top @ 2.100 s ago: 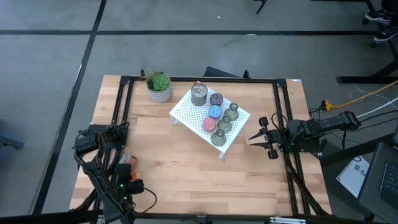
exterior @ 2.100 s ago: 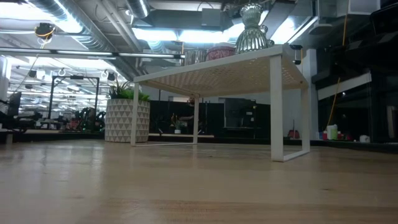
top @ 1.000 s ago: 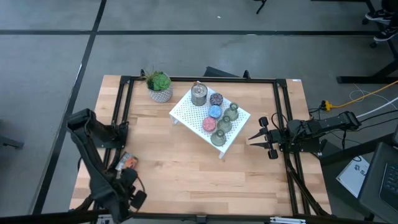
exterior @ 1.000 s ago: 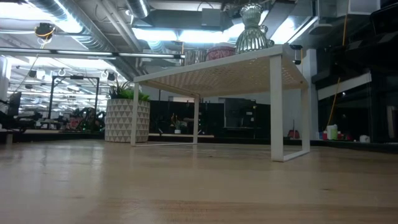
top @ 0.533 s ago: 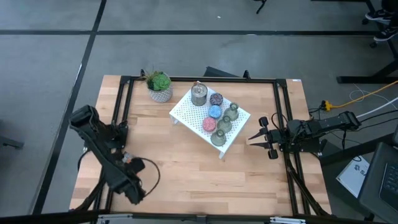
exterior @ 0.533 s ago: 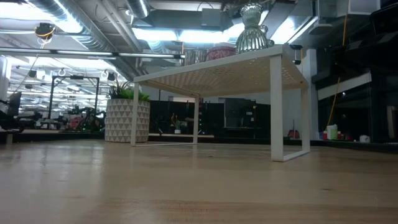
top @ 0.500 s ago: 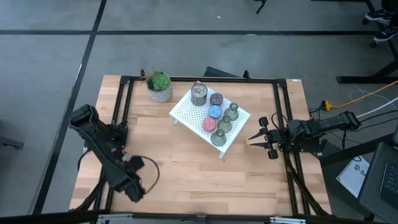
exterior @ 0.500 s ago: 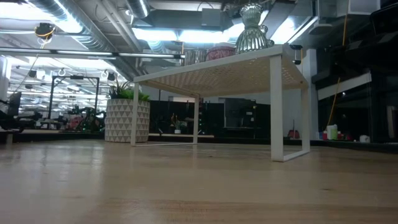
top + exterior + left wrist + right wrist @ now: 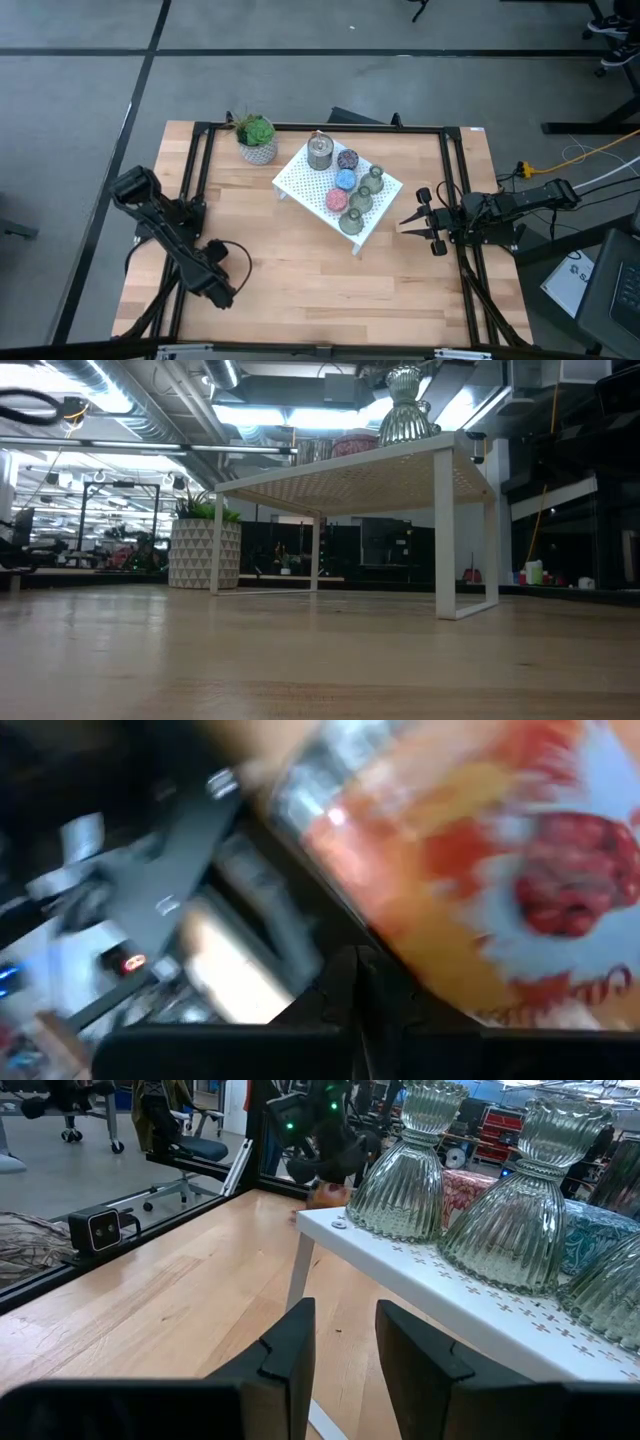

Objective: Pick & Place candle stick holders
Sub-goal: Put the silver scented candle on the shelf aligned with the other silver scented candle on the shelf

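The candle stick holders [image 9: 348, 186] stand together on top of the white perforated stand [image 9: 300, 178], which sits on the worktop [image 9: 300, 270] toward its far edge, a little right of the middle. On the stand, three olive-green bell-shaped holders [image 9: 362, 199] form a row along the side nearest the right arm, with the pink holder [image 9: 336, 200], the blue holder [image 9: 346, 180] and the purple holder [image 9: 348, 159] in a row just beside them, and a shiny silver holder [image 9: 319, 152] at the stand's far corner. In the right wrist view the ribbed glass of the green ones [image 9: 402, 1172] shows close up at the stand's edge. A green potted plant [image 9: 257, 138] stands near the far left corner of the worktop, apart from the stand. The right tool [image 9: 415, 225] hangs near the worktop's right edge, pointing at the stand, its fingers [image 9: 290, 1352] slightly parted and holding nothing. The left tool [image 9: 222, 293] is over the near left part of the worktop, clenched shut; its wrist view is blurred.
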